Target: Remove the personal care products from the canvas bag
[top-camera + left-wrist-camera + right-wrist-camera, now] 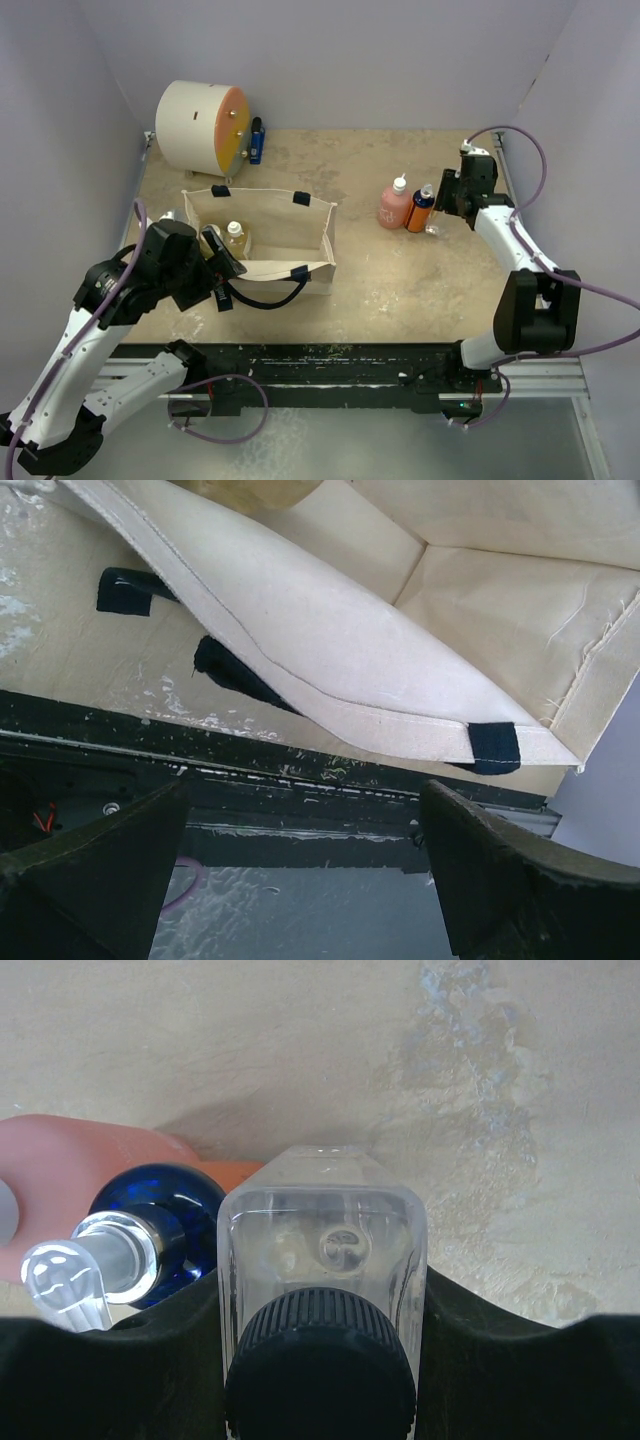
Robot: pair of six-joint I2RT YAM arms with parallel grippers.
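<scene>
The canvas bag [330, 630] is matt cream woven cloth with stitched hems and dark navy webbing tabs [493, 745]. The clear bottle [320, 1250] is glossy and transparent, its black cap [320, 1365] ribbed and matt. The orange bottle [421, 212] carries a glossy deep-blue dome [165, 1210]. The table [500, 1110] looks matt, mottled and scuffed.

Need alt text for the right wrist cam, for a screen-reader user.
A clear bottle with a black screw cap, seen from above, is clamped between the black fingers of the right end effector. Just to its left are a blue-capped bottle with a clear nozzle and a pink bottle, against a mottled beige table.
</scene>
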